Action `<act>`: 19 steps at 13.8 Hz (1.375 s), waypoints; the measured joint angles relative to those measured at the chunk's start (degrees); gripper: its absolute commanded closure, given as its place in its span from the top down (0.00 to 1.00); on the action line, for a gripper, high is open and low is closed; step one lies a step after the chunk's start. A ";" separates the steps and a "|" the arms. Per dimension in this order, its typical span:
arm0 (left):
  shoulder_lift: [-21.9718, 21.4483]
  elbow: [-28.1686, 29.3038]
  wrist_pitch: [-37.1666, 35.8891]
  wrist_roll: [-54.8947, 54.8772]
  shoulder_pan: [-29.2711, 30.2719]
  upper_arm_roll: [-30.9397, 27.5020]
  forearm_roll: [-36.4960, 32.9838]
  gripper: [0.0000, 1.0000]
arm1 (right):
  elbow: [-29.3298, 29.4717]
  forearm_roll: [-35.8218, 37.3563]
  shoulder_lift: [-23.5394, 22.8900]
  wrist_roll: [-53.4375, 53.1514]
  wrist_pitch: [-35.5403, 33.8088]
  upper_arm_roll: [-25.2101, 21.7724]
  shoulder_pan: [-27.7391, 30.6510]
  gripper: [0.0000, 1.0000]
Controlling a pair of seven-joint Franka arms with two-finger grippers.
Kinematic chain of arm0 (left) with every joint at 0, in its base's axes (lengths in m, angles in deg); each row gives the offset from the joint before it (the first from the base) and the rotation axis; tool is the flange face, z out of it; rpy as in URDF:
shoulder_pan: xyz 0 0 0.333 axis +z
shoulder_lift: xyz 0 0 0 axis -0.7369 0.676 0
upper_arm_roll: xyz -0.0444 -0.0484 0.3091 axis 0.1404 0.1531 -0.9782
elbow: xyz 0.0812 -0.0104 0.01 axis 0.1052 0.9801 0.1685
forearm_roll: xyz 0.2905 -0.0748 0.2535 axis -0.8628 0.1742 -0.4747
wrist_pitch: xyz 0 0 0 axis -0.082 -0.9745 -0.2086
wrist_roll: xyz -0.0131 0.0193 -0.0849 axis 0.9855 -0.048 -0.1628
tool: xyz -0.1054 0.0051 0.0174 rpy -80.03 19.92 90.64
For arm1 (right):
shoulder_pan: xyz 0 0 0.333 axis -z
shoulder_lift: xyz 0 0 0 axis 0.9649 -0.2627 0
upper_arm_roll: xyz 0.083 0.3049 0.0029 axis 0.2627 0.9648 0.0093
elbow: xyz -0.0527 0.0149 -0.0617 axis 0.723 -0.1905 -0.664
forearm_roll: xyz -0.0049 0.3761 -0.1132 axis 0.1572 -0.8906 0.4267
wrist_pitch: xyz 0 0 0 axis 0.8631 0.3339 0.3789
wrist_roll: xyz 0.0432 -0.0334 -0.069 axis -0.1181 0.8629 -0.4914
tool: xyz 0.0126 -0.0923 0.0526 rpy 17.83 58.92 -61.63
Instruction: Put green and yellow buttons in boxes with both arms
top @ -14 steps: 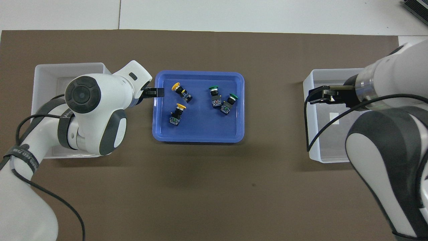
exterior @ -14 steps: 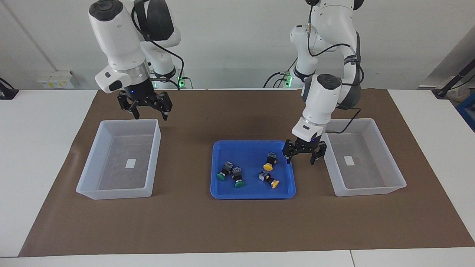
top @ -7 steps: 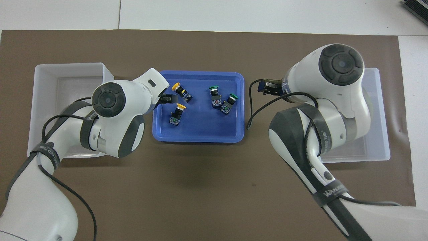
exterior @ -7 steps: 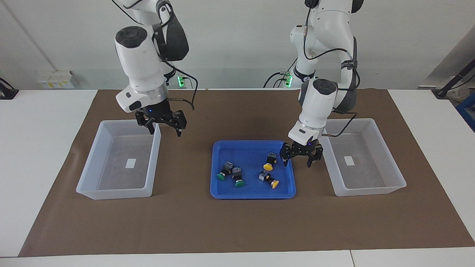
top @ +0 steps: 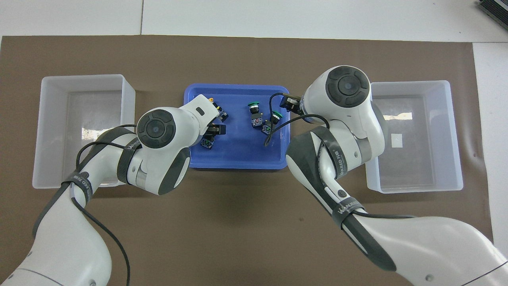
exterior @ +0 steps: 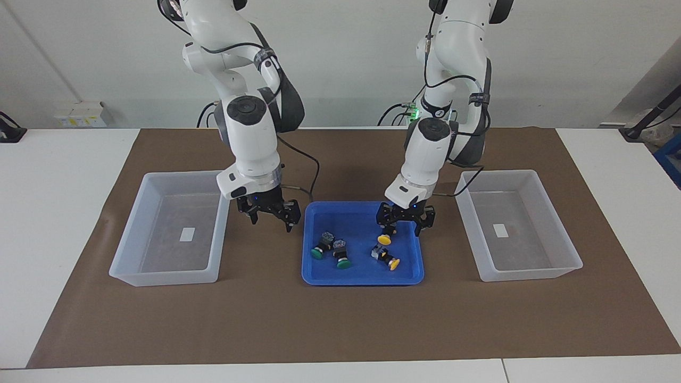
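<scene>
My left arm [top: 158,135] covers one end of the blue tray [top: 238,161]; my right arm [top: 345,103] covers the other. Between them two green buttons [top: 256,113] lie in the tray. A yellow cap [top: 211,99] peeks out beside my left wrist. Both clear boxes [top: 85,83] sit at the bench's ends on the brown mat [top: 238,222].

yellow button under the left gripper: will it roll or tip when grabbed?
Probably somewhat. The yellow button lies on its side in the blue tray, so its round cap could let it pivot or roll when nudged. Its blocky black body should resist free rolling. It looks rigid; the cap's curve may slip between fingers.
</scene>
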 measured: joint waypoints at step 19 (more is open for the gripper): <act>0.37 2.07 3.13 1.42 -1.72 -0.61 0.00 0.00 | 6.43 0.01 -9.25 -24.90 3.58 -0.05 -3.96 0.70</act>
